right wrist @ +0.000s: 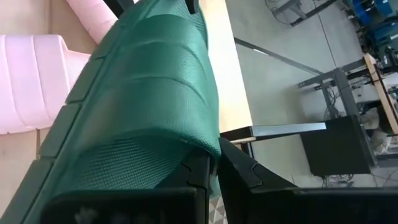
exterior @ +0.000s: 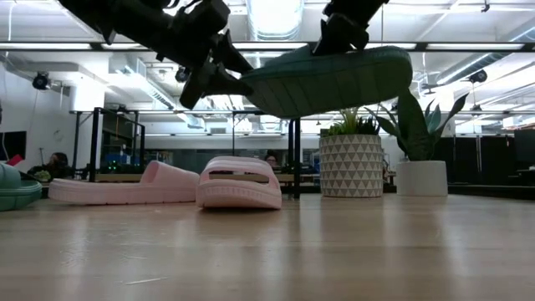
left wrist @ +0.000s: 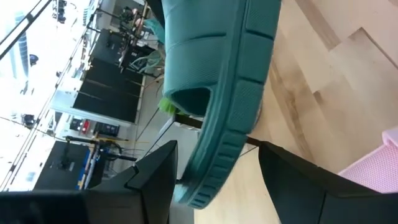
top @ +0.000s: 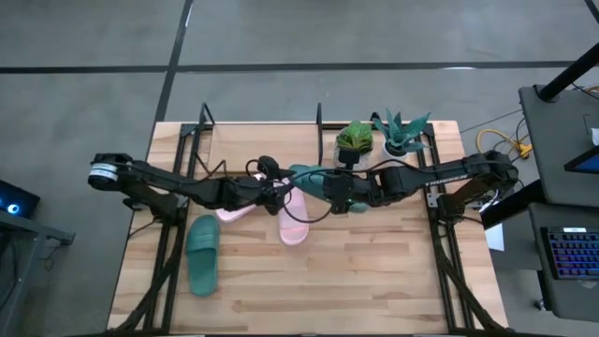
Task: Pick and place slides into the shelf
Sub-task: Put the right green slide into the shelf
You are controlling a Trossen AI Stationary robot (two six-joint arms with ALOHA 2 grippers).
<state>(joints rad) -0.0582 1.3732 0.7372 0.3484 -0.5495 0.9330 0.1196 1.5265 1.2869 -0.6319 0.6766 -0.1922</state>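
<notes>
1. A teal slide (exterior: 326, 79) is held in mid-air above the table (top: 374, 271), near the shelf (top: 262, 136).
2. It is clamped by the right gripper (right wrist: 214, 171); the left gripper (left wrist: 214, 180) is spread around its end.
3. A firm left pinch is advised before release.

left arm (top: 178, 187): dark slender links, pale silver-grey cap seen at the shoulder end | right arm (top: 440, 176): same dark build, white lettering seen along one link | black cable (top: 295, 211) seen looping between both | fingers (left wrist: 155, 180): flat, black, angular
</notes>
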